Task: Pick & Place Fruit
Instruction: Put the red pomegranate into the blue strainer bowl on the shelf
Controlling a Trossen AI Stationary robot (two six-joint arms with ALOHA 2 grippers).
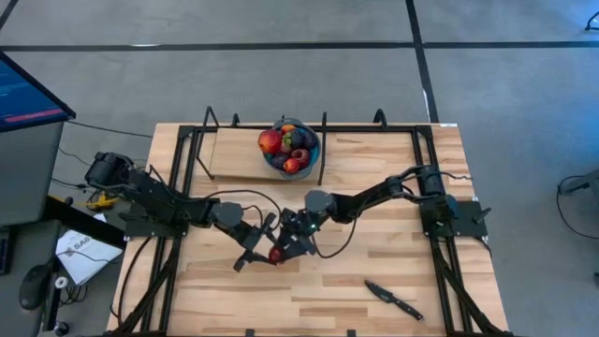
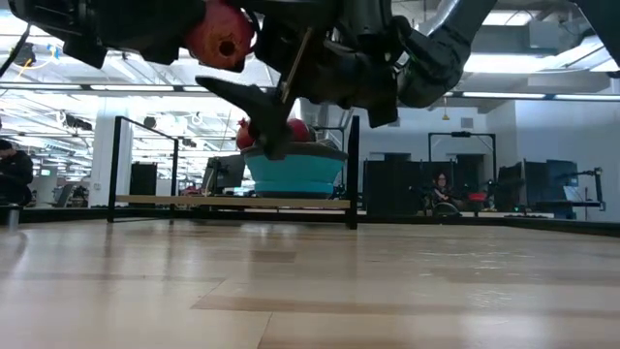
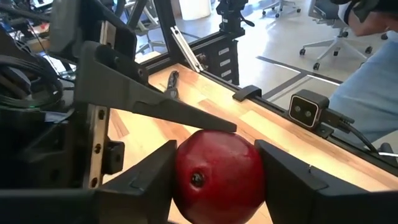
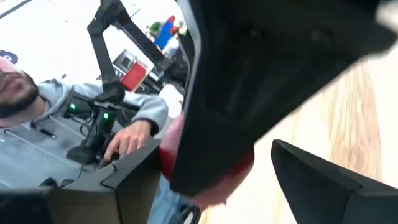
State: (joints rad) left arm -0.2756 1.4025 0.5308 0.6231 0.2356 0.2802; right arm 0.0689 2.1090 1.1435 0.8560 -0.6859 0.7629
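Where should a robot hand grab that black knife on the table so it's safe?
By the handle, I think. The knife lies flat and alone on the bare wood of the table, near the front edge on the right arm's side, with nothing close to it. So a gripper could come straight down from above and pinch across the thicker handle end, not the thin blade.

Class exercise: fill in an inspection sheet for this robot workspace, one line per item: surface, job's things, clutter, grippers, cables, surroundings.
Surface: wooden table.
Job's things: one red fruit held above the table; more fruit piled in the blue bowl at the far edge.
Clutter: black-handled knife near the front right.
Grippers: left gripper shut on the red fruit; right gripper open beside it at mid-table.
Cables: black cables loop from the arms.
Surroundings: person at a desk; office chairs.
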